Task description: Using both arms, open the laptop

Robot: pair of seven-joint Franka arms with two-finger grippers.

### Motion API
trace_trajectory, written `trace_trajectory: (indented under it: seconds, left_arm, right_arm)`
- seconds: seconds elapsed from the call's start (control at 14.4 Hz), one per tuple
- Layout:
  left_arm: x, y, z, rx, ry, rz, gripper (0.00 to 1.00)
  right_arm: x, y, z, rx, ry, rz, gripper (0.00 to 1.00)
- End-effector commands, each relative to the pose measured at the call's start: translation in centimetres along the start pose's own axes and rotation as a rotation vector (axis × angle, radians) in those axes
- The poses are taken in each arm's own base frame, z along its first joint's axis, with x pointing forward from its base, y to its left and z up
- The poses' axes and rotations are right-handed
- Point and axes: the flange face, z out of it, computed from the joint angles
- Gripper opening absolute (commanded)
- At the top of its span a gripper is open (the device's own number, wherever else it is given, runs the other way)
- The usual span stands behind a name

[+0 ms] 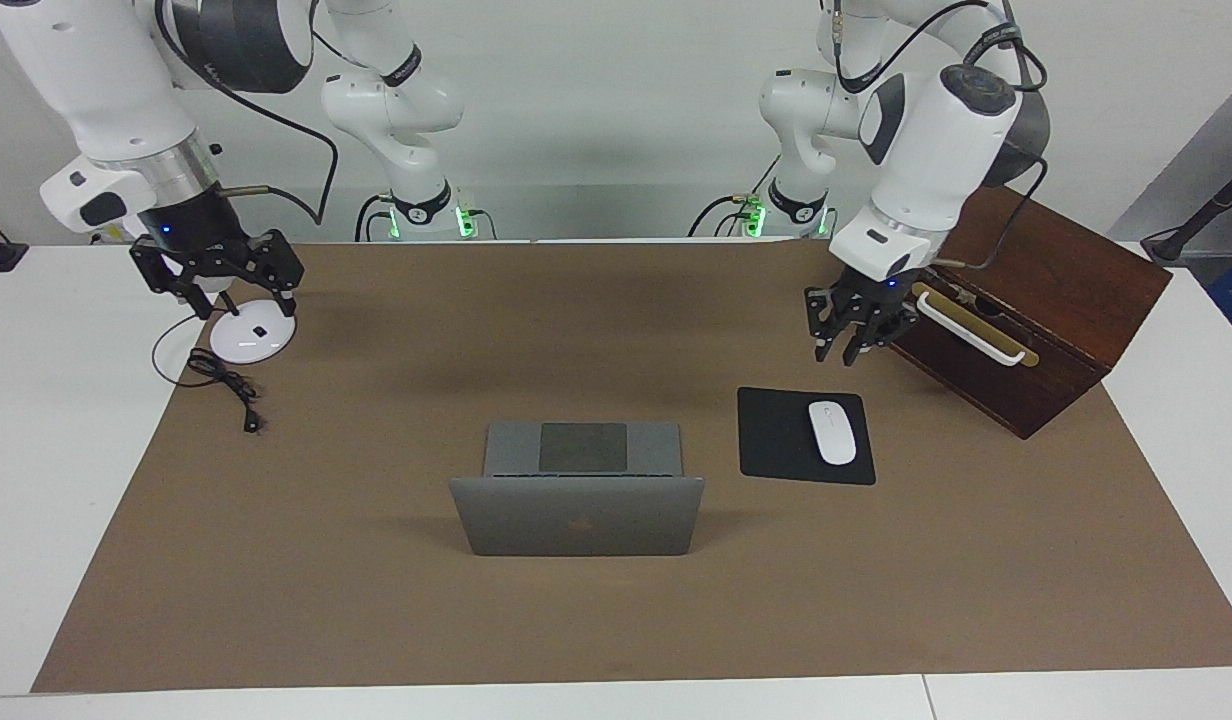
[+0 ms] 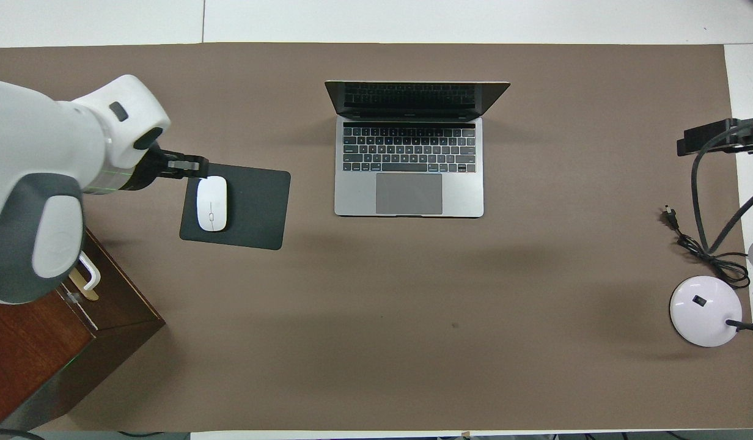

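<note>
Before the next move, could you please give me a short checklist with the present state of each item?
1. Laptop lid raised, keyboard showing: ok.
2. Left tool off the laptop, up in the air beside the wooden box: ok.
3. Right tool off the laptop, open, up in the air: ok.
4. Mouse lying on the mousepad, beside the laptop: ok.
5. Neither tool holding anything: ok.
</note>
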Motion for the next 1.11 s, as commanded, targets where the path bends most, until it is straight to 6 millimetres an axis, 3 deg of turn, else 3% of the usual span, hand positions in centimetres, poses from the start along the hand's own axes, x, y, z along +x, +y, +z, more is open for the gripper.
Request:
trace_trajectory:
  seconds: [0.0,0.42,0.69,1.04]
  left_arm:
    - [-1.2,-3.5,-2.9,0.025,-0.007,-0.044,1.00]
    - [-4.0,-11.5,-6.4,0.042,-0.035,-0.186,1.00]
    - [-5.5,-13.3,-7.3,0.073,-0.110,-0.200,1.00]
    - [-5.7,-12.9,-8.2,0.113,-0.158,-0.171,1.00]
  right_arm:
    - [-0.9,1.2,0.3,-0.011,0.010,-0.012,1.00]
    - [-1.3,0.2,0.3,0.009,-0.029,0.083,1.00]
    - [-1.8,-0.4,0.6,0.011,-0.049,0.082,1.00]
    - [-2.0,-0.7,0.4,0.011,-0.045,0.077,1.00]
